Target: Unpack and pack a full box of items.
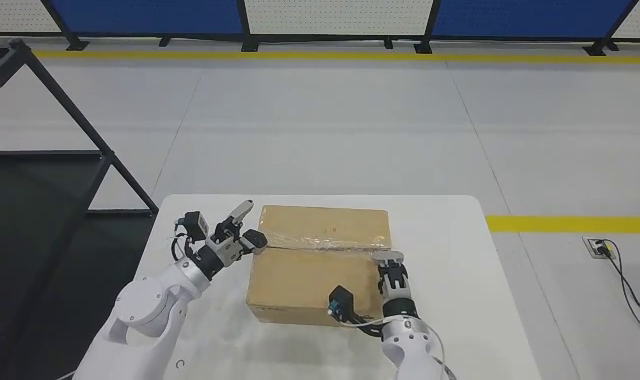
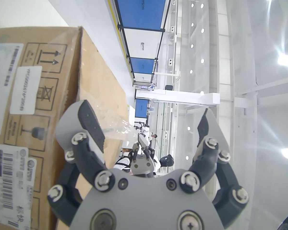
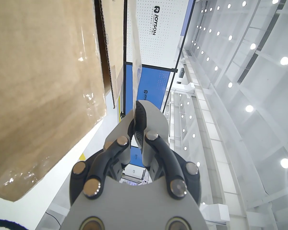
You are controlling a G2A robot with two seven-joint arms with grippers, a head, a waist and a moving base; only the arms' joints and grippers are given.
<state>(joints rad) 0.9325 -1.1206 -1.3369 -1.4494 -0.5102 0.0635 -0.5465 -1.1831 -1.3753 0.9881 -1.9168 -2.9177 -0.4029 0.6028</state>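
Top view puts the taped box point(image 1: 318, 265) on the counter point(image 1: 450, 220), left pincer point(image 2: 146, 110) spread wide at one end, right pincer point(image 3: 136, 111) pinched on the tape point(image 3: 134, 56), which could tear or slip free if yanked too steeply.

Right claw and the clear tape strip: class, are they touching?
Touching. The right wrist view shows the right claw closed on the tape strip, which runs out of its grip toward the cardboard box.

Bright overhead light (ceiling lamps point(image 2: 285, 59) flare).
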